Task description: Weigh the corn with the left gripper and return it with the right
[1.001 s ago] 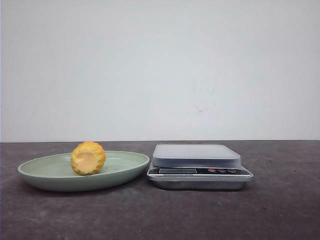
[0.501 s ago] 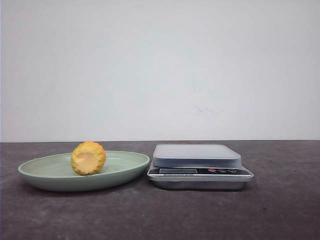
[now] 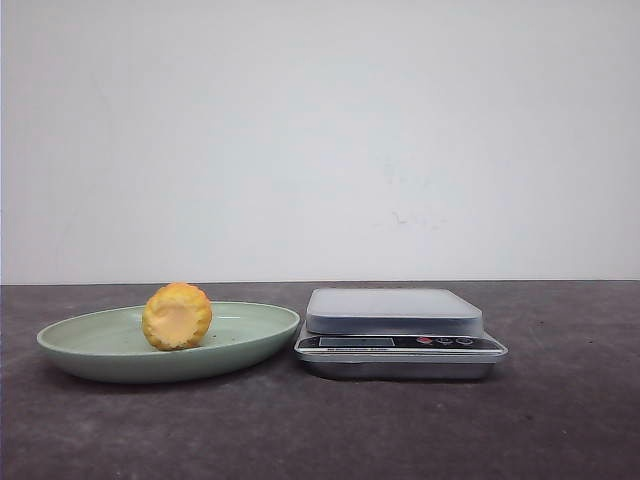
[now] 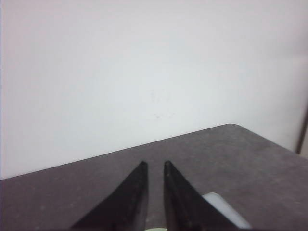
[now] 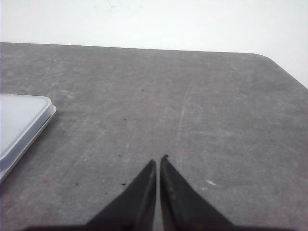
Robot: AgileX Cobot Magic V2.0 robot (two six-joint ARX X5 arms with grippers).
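The corn [image 3: 177, 316], a stubby yellow-orange cob piece, lies in a pale green plate [image 3: 90, 345] at the left, its paler cut end facing me. A silver kitchen scale [image 3: 392, 311] with a grey platform stands right of the plate. Neither gripper shows in the front view. My left gripper [image 4: 154, 164] is empty, its black fingers a narrow gap apart above the dark table, with a corner of the scale [image 4: 226, 209] beside it. My right gripper [image 5: 159, 159] is shut and empty over bare table, right of the scale's edge [image 5: 19, 125]. The corn shows in neither wrist view.
The dark grey table [image 3: 560, 420] runs to a white wall behind. Its rounded far corner shows in the right wrist view [image 5: 269, 60]. The scale's display and buttons [image 3: 440, 341] face the front.
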